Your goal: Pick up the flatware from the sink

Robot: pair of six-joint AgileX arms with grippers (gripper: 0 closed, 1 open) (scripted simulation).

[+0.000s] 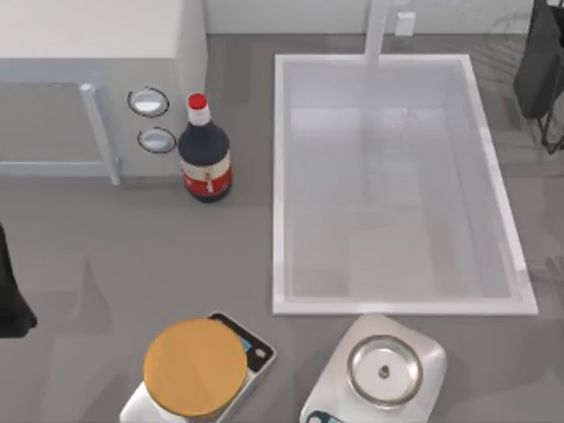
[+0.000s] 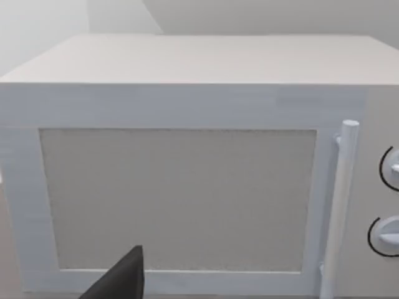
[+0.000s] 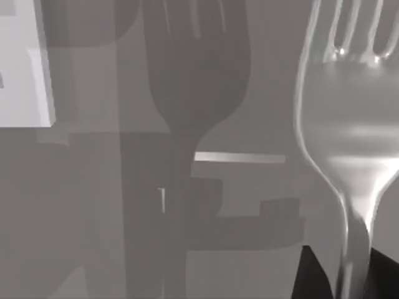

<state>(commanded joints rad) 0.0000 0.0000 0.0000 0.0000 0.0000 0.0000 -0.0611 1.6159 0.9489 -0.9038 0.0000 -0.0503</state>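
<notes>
While the large rectangular white sink [image 1: 284, 176] with its raised pale rim sits toward the right half of the grey table [image 1: 106, 256], its basin floor lies bare under the white faucet post [image 1: 377, 31] at its far short side. The right arm is out of the top view; the dark shape at the upper right edge, beyond the sink's far right corner, is a wire-framed object. In the right wrist view, the slim pale silver metal fork [image 3: 349, 124] stands close before the camera, tines pointing away from the wrist, its neck narrowing down between the two dark fingertips [image 3: 312, 274] of the right gripper [image 3: 349, 277], which are closed against the handle; the fork is thus lifted clear and casts a broad fork-shaped shadow on the grey surface behind it. The left arm is parked at the table's left edge, dark against the grey, and its wrist camera faces the door of the white boxy microwave [image 2: 174, 193] with its upright bar handle [image 2: 340, 205]; one dark finger [image 2: 124, 277] shows, but I cannot tell how far the left gripper is open. A dark bottle with a red cap [image 1: 204, 154] stands between microwave and sink. Near the front edge sit a scale carrying a round tan disc [image 1: 196, 366] and a small square steel scale with a round pan [image 1: 383, 370].
</notes>
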